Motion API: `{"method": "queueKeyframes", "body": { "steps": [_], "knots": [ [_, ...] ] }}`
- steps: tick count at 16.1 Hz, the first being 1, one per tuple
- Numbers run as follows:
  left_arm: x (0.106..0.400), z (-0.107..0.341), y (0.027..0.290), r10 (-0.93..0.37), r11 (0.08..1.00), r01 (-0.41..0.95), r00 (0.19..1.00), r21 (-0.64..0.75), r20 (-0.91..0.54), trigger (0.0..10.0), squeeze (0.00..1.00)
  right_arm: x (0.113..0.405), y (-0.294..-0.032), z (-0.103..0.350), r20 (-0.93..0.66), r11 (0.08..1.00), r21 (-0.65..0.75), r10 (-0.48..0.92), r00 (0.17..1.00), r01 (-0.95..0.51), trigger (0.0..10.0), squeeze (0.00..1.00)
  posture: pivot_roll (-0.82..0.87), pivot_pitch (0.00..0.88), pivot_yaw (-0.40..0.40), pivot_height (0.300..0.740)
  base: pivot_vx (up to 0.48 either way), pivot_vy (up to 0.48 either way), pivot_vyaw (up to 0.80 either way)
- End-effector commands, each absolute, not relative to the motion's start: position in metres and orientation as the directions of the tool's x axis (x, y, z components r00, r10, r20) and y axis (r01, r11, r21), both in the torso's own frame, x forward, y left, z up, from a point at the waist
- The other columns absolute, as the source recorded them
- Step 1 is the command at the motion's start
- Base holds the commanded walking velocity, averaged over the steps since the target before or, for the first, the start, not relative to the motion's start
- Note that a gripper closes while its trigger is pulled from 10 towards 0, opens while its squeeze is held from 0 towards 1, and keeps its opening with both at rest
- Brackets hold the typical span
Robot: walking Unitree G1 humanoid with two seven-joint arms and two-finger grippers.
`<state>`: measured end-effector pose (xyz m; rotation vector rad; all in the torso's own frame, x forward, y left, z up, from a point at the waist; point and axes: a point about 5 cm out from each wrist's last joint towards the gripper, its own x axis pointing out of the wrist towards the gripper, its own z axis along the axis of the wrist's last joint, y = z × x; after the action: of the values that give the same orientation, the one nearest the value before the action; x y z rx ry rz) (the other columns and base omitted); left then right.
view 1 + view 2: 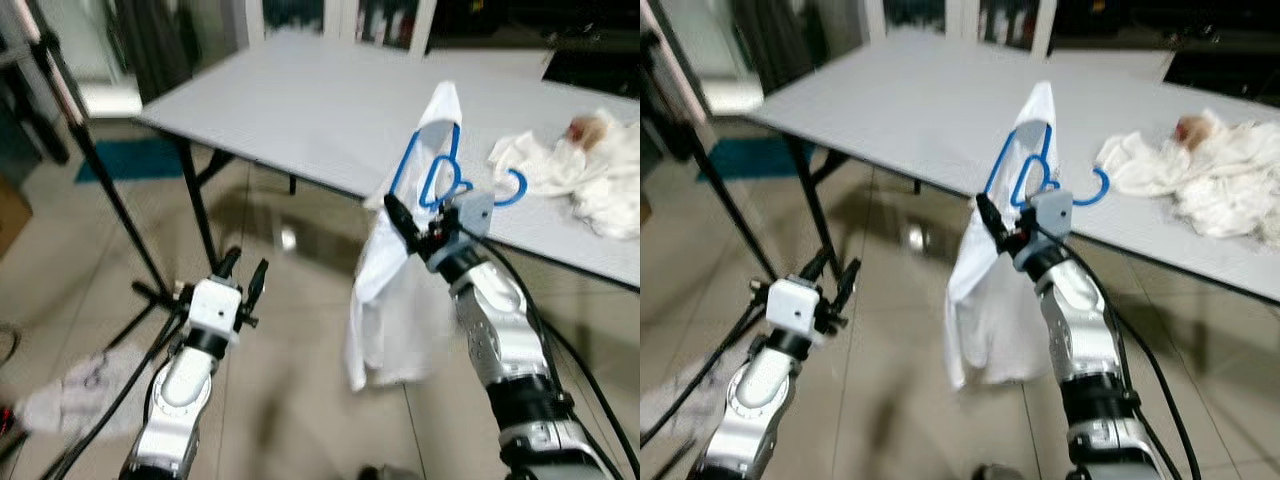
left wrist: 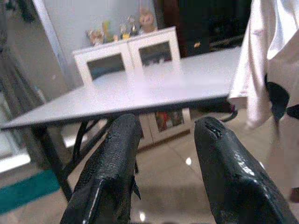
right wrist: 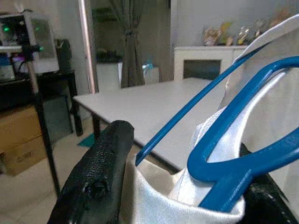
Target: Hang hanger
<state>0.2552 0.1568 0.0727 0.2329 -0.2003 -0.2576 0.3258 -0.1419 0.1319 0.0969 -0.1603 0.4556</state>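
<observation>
A blue plastic hanger [image 1: 432, 172] carries a white garment [image 1: 385, 290] that hangs down in front of the table edge. My right gripper [image 1: 405, 225] is shut on the hanger's lower part together with the cloth; in the right wrist view the hanger [image 3: 233, 158] and bunched white garment [image 3: 159, 196] sit beside one black finger [image 3: 93, 182]. The hanger's hook [image 1: 512, 188] points right, over the table. My left gripper [image 1: 243, 268] is held low above the floor at the left, open and empty, its fingers [image 2: 112, 163] apart.
A long grey table [image 1: 300, 110] stretches across the back, with a heap of white clothes [image 1: 580, 170] on its right end. A black tripod stand pole [image 1: 95, 160] rises at the left, with cables and a cloth [image 1: 70, 390] on the tiled floor.
</observation>
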Motion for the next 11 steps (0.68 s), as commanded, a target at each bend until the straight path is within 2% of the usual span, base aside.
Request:
{"method": "queueKeyframes", "body": {
  "steps": [1,5,11],
  "knots": [
    [0.258,0.077,0.156,-0.279,0.936,0.228,0.945,0.266,0.171,10.0,0.0,0.332,-0.142,0.153,0.264,0.897,0.026,0.419,0.869,-0.441,10.0,0.0,-0.02,0.017,0.016,0.74,0.45,0.0,0.0],
    [0.259,0.079,0.156,-0.283,0.934,0.23,0.943,0.273,0.173,10.0,0.0,0.342,-0.131,0.168,0.312,0.888,0.024,0.429,0.848,-0.458,10.0,0.0,-0.01,0.013,0.011,0.74,0.451,0.0,0.0],
    [0.258,0.08,0.154,-0.283,0.933,0.228,0.943,0.278,0.175,10.0,0.0,0.363,-0.127,0.199,0.385,0.895,0.017,0.405,0.829,-0.445,10.0,0.0,0.0,0.011,0.009,0.74,0.451,0.0,0.0]
  ]
}}
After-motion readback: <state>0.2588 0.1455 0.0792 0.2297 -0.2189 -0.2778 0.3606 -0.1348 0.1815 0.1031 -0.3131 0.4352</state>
